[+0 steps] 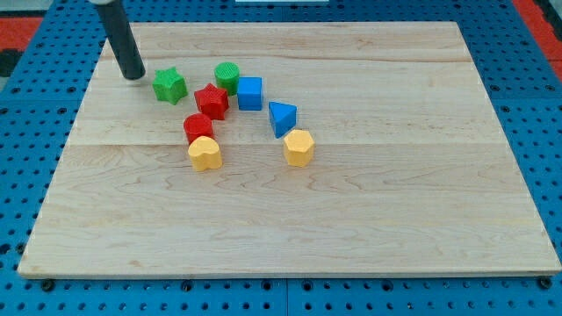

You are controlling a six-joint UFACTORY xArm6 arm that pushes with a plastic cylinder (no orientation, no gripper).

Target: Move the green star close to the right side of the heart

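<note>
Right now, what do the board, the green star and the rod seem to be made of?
Board: pale wood, matte, visible grain and plank seams. Green star: probably plastic, solid colour with a slight sheen; possibly painted wood. Rod: dark, smooth, perhaps plastic or metal; my tip sits just to the view's left of the star.

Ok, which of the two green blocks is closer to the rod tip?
The green star. It sits just to the view's right of my tip, while the green cylinder lies farther right, beside the blue cube.
</note>
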